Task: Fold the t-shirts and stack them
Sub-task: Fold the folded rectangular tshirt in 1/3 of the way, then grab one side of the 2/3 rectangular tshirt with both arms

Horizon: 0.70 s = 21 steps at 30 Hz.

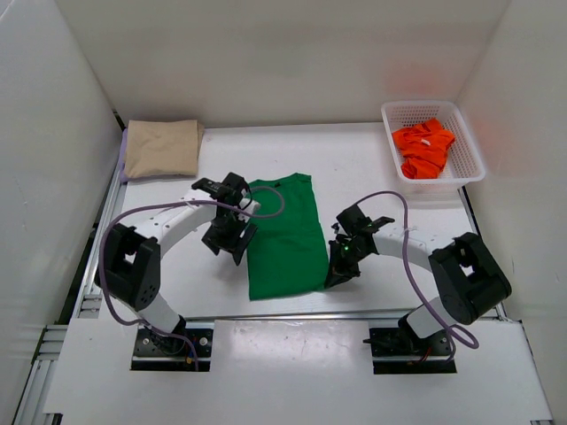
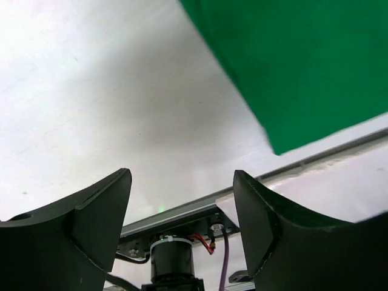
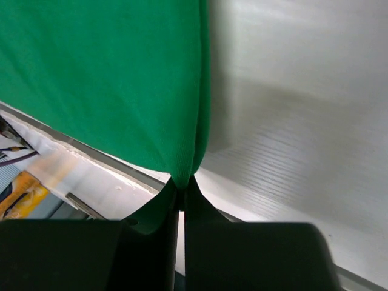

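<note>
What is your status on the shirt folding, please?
Left claw open, empty, beside green shirt. Right claw shut on its near right edge. Tan shirt, basket well clear.

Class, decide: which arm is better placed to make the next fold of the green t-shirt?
Right. The right fingers are shut on the green t-shirt at its edge; the left fingers stand open beside it, holding nothing.

White table (image 1: 372, 168): green t-shirt (image 1: 285, 239) at centre, folded tan t-shirt (image 1: 161, 148) far left (lavender t-shirt (image 1: 123, 152) perhaps beneath), basket (image 1: 471, 150) far right.
</note>
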Tool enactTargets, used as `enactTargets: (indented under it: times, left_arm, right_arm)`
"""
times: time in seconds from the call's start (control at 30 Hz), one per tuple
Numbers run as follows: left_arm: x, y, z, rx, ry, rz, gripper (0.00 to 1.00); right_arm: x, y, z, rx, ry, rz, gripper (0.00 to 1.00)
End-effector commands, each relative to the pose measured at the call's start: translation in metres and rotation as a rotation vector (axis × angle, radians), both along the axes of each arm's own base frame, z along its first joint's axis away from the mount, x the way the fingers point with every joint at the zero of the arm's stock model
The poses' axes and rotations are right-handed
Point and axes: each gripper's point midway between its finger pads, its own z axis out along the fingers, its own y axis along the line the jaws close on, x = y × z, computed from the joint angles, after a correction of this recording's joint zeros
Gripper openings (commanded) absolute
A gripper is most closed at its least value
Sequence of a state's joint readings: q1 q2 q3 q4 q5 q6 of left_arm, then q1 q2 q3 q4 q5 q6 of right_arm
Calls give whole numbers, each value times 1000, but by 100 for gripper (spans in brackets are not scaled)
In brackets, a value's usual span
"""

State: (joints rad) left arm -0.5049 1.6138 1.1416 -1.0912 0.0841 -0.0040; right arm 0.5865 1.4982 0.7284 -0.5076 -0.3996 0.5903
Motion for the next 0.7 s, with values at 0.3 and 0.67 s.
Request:
enactTargets:
  times: [0.3, 0.67]
  left_arm:
    - [11, -44, 16, -188, -158, -85, 82]
    - [-59, -51, 0, -427, 153, -39, 85]
  right_arm:
    - [-4, 4, -1, 7, -24, 14, 0]
    - [-36, 22, -22, 1, 58, 47, 0]
